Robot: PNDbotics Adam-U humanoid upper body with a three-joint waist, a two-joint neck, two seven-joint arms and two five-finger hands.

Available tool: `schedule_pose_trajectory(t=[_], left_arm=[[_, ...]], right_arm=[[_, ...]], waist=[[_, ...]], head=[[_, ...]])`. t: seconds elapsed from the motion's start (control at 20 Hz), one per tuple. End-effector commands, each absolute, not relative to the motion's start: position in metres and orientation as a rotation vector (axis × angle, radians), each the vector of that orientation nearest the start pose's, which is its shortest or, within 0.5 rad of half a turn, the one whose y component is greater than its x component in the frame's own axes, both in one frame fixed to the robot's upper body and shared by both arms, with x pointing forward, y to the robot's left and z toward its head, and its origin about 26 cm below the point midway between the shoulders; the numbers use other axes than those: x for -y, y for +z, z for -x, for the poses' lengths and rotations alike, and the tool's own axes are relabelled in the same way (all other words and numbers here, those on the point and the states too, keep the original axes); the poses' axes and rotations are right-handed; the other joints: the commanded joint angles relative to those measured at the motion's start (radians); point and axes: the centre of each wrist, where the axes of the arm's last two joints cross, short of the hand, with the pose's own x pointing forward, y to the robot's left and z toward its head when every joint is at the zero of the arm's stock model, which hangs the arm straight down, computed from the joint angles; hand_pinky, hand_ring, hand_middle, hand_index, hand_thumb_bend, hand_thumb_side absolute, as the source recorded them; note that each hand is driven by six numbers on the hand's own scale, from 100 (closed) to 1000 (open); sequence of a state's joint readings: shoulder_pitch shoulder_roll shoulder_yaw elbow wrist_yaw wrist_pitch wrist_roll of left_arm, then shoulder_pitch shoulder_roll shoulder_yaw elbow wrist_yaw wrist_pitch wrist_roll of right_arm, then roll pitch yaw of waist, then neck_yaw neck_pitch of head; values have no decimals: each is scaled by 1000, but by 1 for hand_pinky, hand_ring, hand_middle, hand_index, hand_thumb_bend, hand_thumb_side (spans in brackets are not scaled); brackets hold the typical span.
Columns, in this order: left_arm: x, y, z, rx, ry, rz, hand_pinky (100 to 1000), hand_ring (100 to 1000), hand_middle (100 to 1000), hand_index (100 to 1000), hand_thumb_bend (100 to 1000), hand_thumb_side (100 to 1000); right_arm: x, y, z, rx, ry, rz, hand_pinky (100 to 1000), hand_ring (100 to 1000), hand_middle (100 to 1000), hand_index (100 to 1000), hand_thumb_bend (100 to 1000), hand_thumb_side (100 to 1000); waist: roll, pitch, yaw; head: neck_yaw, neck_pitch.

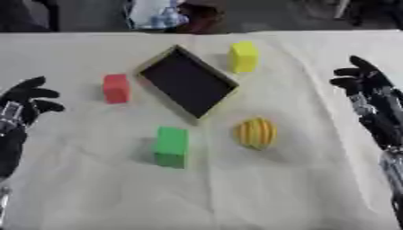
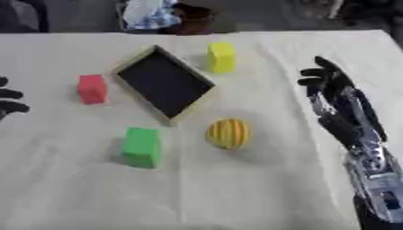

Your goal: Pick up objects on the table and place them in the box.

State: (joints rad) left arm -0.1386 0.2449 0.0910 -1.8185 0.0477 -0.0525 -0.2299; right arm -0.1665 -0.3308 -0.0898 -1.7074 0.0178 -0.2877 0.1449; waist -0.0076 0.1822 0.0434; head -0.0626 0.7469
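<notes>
White cloth (image 1: 236, 197) is covering the table, dark clutter sitting past its far edge.

Left eye view: left hand (image 1: 24, 105) is hovering at the left edge, fingers spread and relaxed, holding nothing. Red block (image 1: 116, 88) is standing just to its right, apart from it. Box (image 1: 187, 81), shallow with a dark inside and pale rim, is lying turned cornerwise further right of that hand, roughly midway between both hands. Yellow block (image 1: 243, 56) is standing just beyond the box's far right side, left of and slightly beyond the right hand (image 1: 366, 83). Right hand is coming in along the right edge, fingers straight and open, touching nothing. Green block (image 1: 171, 147) is sitting nearer than the box, well right of the left hand. Striped yellow ball (image 1: 256, 133) is resting beside the green block, apart from it, left of the right forearm.

Right eye view: only dark fingertips of the left hand are showing at the left edge. Right hand's fingers are fanning wide; silver forearm (image 2: 376, 173) is running down to the lower right corner. All four objects are lying outside the box.
</notes>
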Motion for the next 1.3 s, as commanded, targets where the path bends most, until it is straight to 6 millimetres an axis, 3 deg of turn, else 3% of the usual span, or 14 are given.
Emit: schedule_pose_trajectory(t=[0.05, 0.55, 0.6, 1.0, 1.3], left_arm=[[-300, 116, -299, 1987, -403, -46, 811, 625, 659, 874, 100, 867], [-300, 116, -299, 1986, -408, -44, 811, 626, 659, 874, 100, 868], [-300, 116, -299, 1983, -418, -40, 811, 626, 660, 874, 100, 869], [-299, 115, -300, 1977, -430, -31, 811, 627, 660, 874, 100, 871], [-299, 115, -299, 1973, -433, -33, 811, 627, 661, 874, 100, 872]], right_arm=[[328, 115, -316, 2129, 553, 231, 871, 763, 760, 955, 100, 576], [331, 121, -324, 2117, 675, 214, 869, 764, 761, 957, 100, 543], [329, 125, -327, 2123, 717, 214, 868, 771, 770, 967, 100, 461], [322, 136, -353, 1983, 1260, 216, 875, 821, 827, 984, 100, 290], [308, 133, -364, 1849, 1577, 191, 875, 840, 858, 988, 100, 312]], waist=[[-1, -24, 2], [-3, -25, 6], [-8, -27, 14], [-9, -30, 24], [-12, -31, 25]], head=[[-1, 2], [-6, 5], [-15, 8], [-28, 16], [-28, 21]])
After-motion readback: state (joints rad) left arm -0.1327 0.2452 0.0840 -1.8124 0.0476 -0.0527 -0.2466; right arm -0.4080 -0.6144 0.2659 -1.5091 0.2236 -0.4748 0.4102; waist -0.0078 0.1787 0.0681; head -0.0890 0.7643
